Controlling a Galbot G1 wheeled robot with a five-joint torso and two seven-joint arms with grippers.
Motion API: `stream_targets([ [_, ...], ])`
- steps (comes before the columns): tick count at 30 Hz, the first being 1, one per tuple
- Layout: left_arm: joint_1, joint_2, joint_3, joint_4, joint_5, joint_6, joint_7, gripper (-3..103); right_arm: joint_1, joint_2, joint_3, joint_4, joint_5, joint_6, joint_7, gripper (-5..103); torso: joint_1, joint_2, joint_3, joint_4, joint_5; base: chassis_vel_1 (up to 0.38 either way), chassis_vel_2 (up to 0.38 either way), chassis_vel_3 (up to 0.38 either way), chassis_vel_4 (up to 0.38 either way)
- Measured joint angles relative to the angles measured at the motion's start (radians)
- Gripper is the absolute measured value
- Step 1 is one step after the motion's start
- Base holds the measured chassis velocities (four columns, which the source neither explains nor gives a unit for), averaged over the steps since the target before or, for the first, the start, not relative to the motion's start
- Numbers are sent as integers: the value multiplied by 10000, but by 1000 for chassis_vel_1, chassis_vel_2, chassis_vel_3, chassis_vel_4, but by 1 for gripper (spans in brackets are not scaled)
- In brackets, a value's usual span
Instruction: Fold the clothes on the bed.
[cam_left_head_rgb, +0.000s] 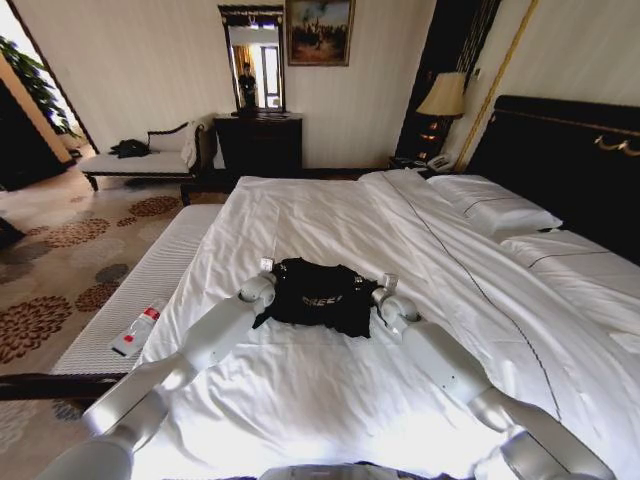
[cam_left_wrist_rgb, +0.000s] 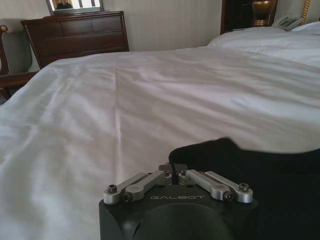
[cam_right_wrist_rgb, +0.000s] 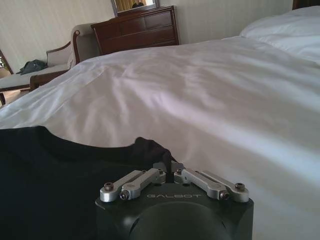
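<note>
The clothes are one black T-shirt (cam_left_head_rgb: 315, 292) with small white lettering, held spread out between my two grippers in the middle of the white bed (cam_left_head_rgb: 330, 215). My left gripper (cam_left_head_rgb: 265, 268) sits at the shirt's left edge, and the left wrist view shows this gripper (cam_left_wrist_rgb: 173, 169) shut on a fold of the black fabric (cam_left_wrist_rgb: 280, 180). At the shirt's right edge is my right gripper (cam_left_head_rgb: 388, 284). The right wrist view shows the right gripper (cam_right_wrist_rgb: 169, 167) pinching a raised tuft of the shirt (cam_right_wrist_rgb: 50, 170). Both hands are moving, with the shirt stretched between them.
White pillows (cam_left_head_rgb: 495, 212) and a dark headboard (cam_left_head_rgb: 565, 150) lie to the right. A pale bench (cam_left_head_rgb: 150, 275) with a small bottle (cam_left_head_rgb: 136, 332) runs along the bed's left side. Beyond stand a dark dresser (cam_left_head_rgb: 258, 142), a chaise (cam_left_head_rgb: 140, 162) and a lamp (cam_left_head_rgb: 443, 97).
</note>
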Motion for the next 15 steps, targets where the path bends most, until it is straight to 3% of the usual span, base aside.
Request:
stream_targets([
  [3, -6, -314, -14, 271, 83, -58, 15, 1, 0, 142, -22, -179, -123, 67, -50, -1, -1, 0, -1, -1, 1, 0, 0, 0, 0],
  [7, -9, -585, 184, 448, 180, 3, -124, -2, -108, 191, -67, -302, -523, 158, -122, 19, -2, 2, -1, -3, 1, 0, 0, 0, 0],
  [8, -9, -585, 184, 448, 180, 3, -124, -2, -108, 191, -67, -302, -523, 158, -122, 19, -2, 2, -1, -3, 1, 0, 0, 0, 0],
  [9, -8, -576, 219, 434, 180, 51, -171, 3, -123, 167, -67, -296, -549, 162, -123, 19, -1, 1, -2, -3, 1, 0, 0, 0, 0],
  [11, -4, -509, 295, 330, 91, 227, -301, 14, -148, 57, -59, -255, -576, 168, -123, 30, -2, 2, -2, -3, 0, 0, 0, 0, 0],
  [13, -4, -420, 305, 274, -5, 361, -405, 19, -145, -45, -34, -221, -575, 169, -120, 41, -3, 2, -2, -2, 0, 0, 0, 0, 0],
  [15, -5, -374, 305, 258, -32, 394, -439, 24, -140, -100, -27, -195, -570, 169, -116, 41, -3, 2, -2, -1, 0, 0, 0, 0, 0],
])
